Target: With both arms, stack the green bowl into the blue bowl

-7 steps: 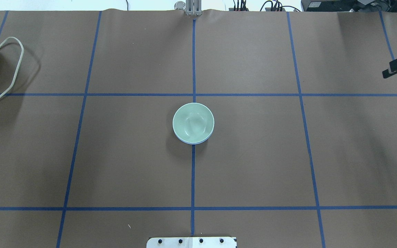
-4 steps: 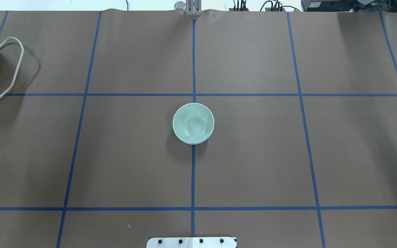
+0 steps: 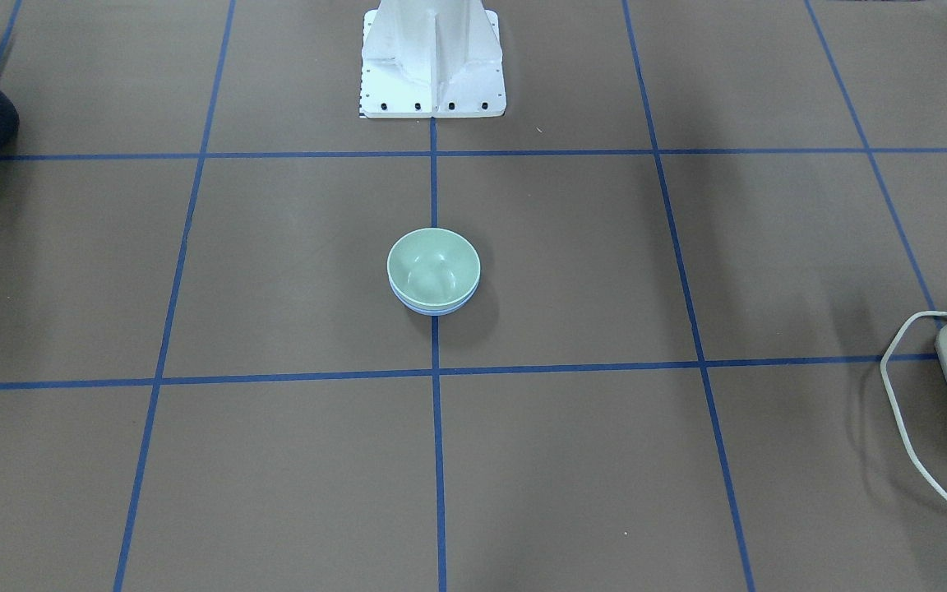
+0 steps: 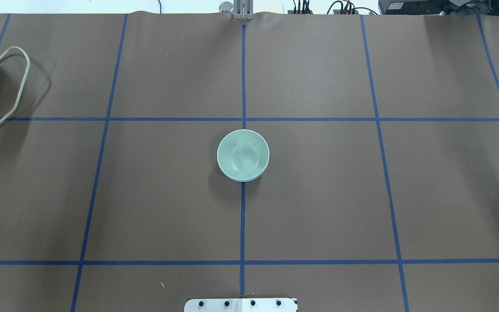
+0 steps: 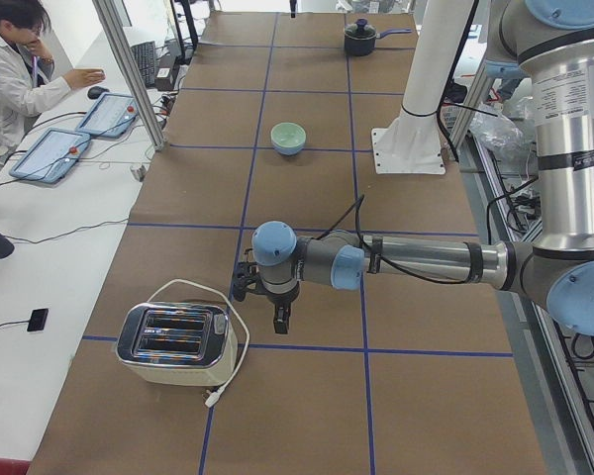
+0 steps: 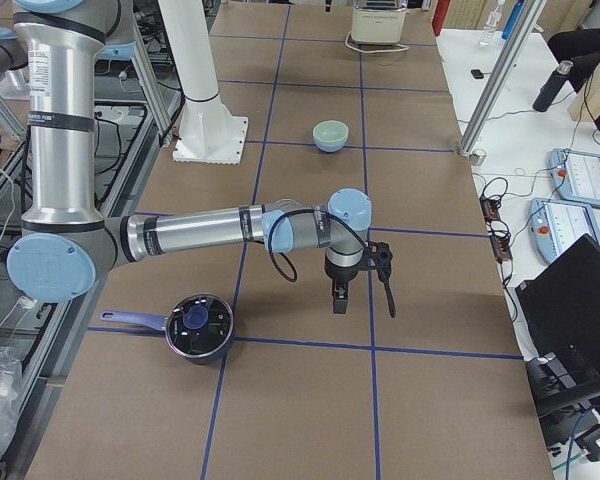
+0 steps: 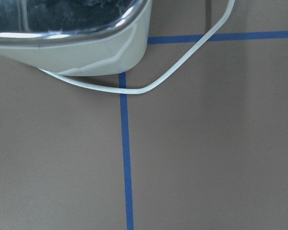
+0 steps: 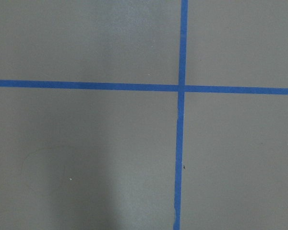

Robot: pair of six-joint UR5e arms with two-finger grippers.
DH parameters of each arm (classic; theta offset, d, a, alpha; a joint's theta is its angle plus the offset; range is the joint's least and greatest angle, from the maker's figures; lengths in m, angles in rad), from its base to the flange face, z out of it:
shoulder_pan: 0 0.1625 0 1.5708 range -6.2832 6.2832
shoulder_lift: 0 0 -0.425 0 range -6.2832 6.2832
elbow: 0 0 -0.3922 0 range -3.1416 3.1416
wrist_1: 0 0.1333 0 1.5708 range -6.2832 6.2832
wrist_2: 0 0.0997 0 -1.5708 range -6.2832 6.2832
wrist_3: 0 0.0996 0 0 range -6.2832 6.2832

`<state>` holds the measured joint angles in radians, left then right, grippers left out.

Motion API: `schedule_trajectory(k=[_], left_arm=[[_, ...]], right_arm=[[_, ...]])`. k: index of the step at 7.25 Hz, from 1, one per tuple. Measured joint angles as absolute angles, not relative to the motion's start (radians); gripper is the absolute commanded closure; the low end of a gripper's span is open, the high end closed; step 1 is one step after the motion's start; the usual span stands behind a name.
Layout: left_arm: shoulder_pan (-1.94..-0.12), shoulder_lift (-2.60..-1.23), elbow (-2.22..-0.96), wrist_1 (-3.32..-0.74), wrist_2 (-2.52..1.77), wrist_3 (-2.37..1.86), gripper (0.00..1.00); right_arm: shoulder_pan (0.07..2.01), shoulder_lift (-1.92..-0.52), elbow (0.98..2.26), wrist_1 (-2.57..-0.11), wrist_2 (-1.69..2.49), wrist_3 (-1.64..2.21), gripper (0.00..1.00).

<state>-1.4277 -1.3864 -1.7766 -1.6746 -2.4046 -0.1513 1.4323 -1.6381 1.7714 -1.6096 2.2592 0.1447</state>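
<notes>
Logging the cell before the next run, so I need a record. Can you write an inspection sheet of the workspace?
Surface: brown table cover with a blue tape grid.
Job's things: green bowl sits nested in blue bowl, mid-table, nothing touching them.
Clutter: toaster at the robot's left end, pot at its right end.
Grippers: left claw and right claw hang far from the bowls; open or shut cannot be told.
Cables: toaster's white cord loops on the table.
Surroundings: operator at a side bench; laptop.

Bright even light, soft shadows, sharp focus, sheen inside green bowl (image 4: 243,154)
</notes>
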Motion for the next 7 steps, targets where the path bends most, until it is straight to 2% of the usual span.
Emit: schedule_trajectory(k=[7], left_arm=[[-1.465,-1.381,-1.771,-1.669,-2.388,-0.127,0.01]], right_arm=[[1.436,-1.695,1.767,-1.616,2.278,0.058,0.0]])
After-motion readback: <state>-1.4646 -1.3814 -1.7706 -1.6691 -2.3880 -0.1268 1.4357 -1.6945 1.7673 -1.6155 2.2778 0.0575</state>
